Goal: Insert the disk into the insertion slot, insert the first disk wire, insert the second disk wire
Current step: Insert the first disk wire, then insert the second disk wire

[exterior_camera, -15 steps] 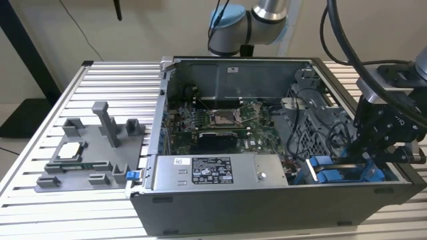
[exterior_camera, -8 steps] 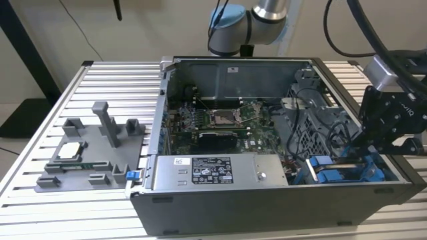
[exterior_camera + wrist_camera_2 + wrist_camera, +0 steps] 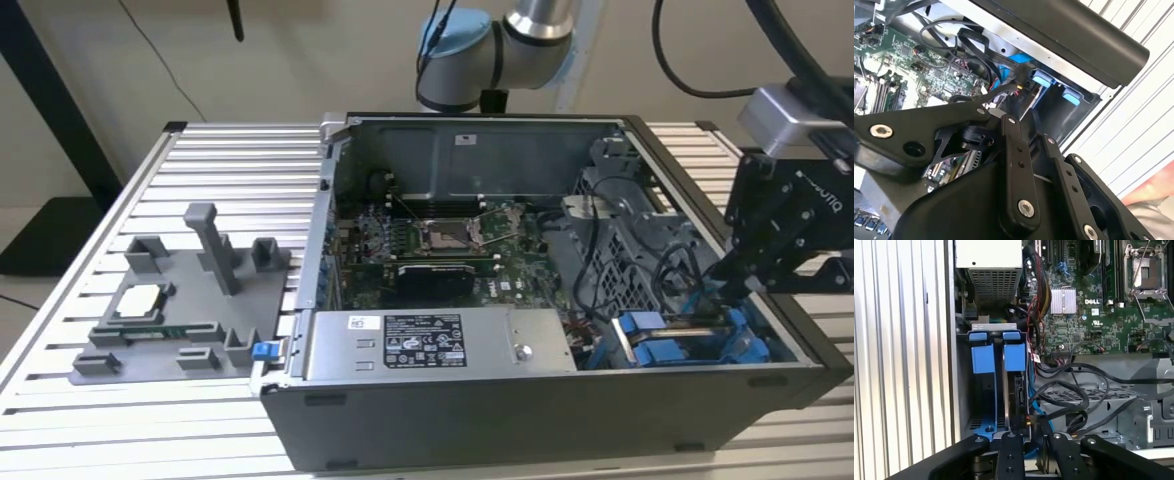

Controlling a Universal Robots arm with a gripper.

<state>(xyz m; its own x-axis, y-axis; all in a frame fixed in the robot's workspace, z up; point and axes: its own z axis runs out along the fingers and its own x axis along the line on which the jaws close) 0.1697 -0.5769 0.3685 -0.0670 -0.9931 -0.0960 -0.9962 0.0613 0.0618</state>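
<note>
Disk wire: black connector, pinched by the gripper, which is almost fully closed on it.
Disk: upright inside insertion slot, at 4 o'clock of computer case, exterior view.
Advice: hold connector square to disk, press gently.

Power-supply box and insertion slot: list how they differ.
The power-supply box is plain grey metal with a printed label; the insertion slot carries bright blue plastic rails. The box lies at the case's near left; the slot sits in the corner at the exterior view's right. The gripper hangs at the slot, not the box. Both sit inside the open computer case.
</note>
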